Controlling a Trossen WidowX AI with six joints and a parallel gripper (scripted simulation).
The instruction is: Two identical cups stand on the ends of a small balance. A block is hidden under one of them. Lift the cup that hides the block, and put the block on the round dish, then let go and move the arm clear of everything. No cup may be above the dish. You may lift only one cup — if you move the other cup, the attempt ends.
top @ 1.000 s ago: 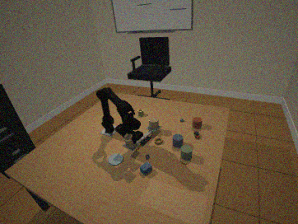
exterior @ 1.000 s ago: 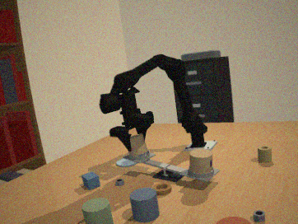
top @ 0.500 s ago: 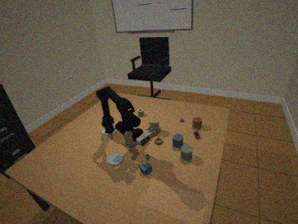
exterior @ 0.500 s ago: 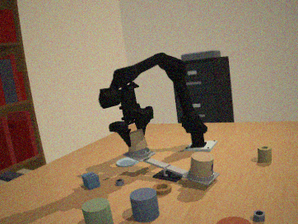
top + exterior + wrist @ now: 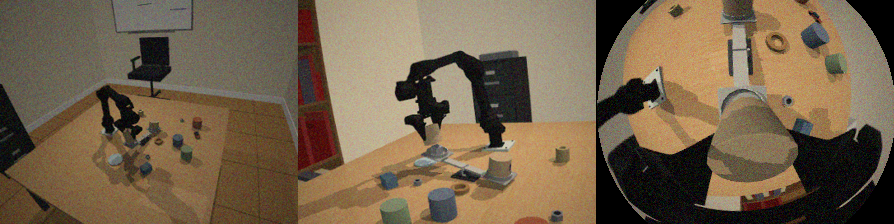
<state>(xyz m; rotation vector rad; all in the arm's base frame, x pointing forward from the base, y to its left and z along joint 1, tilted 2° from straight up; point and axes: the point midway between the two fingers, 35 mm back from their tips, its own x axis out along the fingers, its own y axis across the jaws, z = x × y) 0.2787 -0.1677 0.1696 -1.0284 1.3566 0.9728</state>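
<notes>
- Beige, cylindrical and clear of the beam: the lifted plastic cup [image 5: 432, 134] hangs in the black parallel-jaw gripper [image 5: 426, 122], fingers clamped on its sides and holding it firmly.
- Below it, on the near end pad of the small grey balance [image 5: 463, 164], sits a grey block [image 5: 437, 151], now uncovered. That looks like the hidden piece.
- The other beige cup [image 5: 500, 165] stands on the opposite pad, at about 4 o'clock from the block in the exterior view, and that end appears to sit low.
- The pale blue round dish [image 5: 115, 159] lies on the wooden table [image 5: 74, 181] at roughly 7 o'clock from the gripper in the top view, just beside the balance end.
- Risk one: carrying the held cup toward that dish. It is close, so a careless swing could put a cup over it, which is forbidden.
- Risk two: setting the cup down near the balance and nudging the beam, which could shift the second cup and end the attempt.
- Risk three: reaching for the block while the pad tips; it may slide off, or the fingers may press the beam.
- Clutter adds hazard: a blue cube [image 5: 388, 180], a blue cylinder [image 5: 442, 204] and a green cylinder [image 5: 395, 211] stand near the dish side, and could be knocked on a low pass.
- Safest judgement: park the cup well apart from dish and balance first.
</notes>
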